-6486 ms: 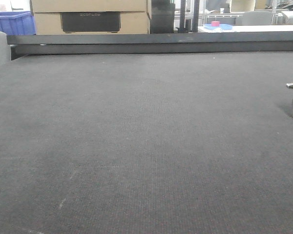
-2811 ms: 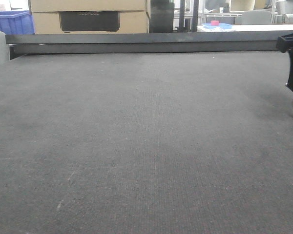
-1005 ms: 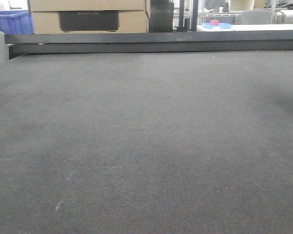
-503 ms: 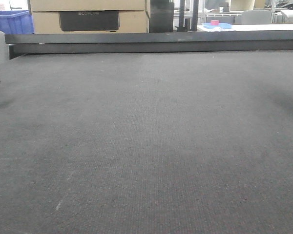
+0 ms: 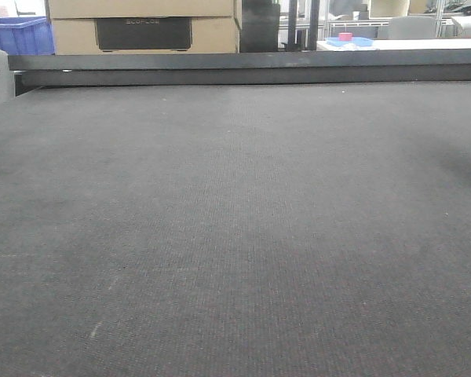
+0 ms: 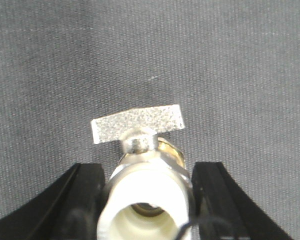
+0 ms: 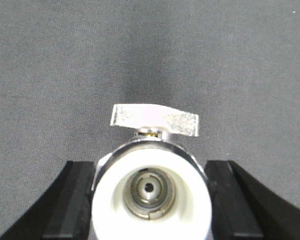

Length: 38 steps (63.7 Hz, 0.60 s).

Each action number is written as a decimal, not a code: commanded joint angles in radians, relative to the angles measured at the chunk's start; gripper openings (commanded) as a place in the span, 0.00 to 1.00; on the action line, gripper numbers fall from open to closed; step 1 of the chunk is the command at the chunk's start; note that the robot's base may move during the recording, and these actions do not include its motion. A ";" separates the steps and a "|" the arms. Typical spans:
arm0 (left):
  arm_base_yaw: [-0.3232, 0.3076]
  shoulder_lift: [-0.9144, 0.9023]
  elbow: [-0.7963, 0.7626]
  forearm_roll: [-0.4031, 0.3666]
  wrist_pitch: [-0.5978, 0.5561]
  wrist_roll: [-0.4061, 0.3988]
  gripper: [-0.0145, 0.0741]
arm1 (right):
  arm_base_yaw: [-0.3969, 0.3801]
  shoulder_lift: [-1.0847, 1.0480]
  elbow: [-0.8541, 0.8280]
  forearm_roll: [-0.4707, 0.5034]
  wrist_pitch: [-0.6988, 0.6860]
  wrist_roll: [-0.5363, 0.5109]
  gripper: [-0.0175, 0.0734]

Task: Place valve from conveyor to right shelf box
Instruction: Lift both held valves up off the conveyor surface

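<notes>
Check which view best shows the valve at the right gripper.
Right wrist: valve sits centred between the right gripper fingers, handle and bore clear. Left wrist shows a second valve; front: conveyor, that valve out of frame.

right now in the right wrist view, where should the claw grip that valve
Grip the valve across its round body behind the white end, right claw fingers on its two flanks. The flat handle juts crosswise above, leaving those flanks free.

Beyond the far edge, two stacked cardboard boxes [image 5: 141,9] are standing, the lower one carrying a black rectangular panel [image 5: 144,34], with a blue plastic crate [image 5: 20,35] sitting just to their left. To the right, a white table [image 5: 424,45] is holding a blue tray [image 5: 350,42] with a small pink object [image 5: 345,36] resting on it.
</notes>
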 commanded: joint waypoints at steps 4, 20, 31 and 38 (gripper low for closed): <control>0.001 -0.010 -0.012 -0.008 0.036 -0.008 0.04 | 0.002 -0.021 -0.018 -0.009 -0.029 -0.009 0.02; -0.009 -0.171 -0.012 -0.058 0.070 -0.008 0.04 | 0.002 -0.039 -0.092 0.001 -0.008 -0.009 0.02; -0.011 -0.321 -0.012 -0.079 0.068 -0.010 0.04 | 0.002 -0.067 -0.136 0.018 -0.007 -0.009 0.02; -0.011 -0.417 -0.012 -0.092 0.066 -0.012 0.04 | 0.002 -0.085 -0.153 0.031 -0.009 -0.009 0.02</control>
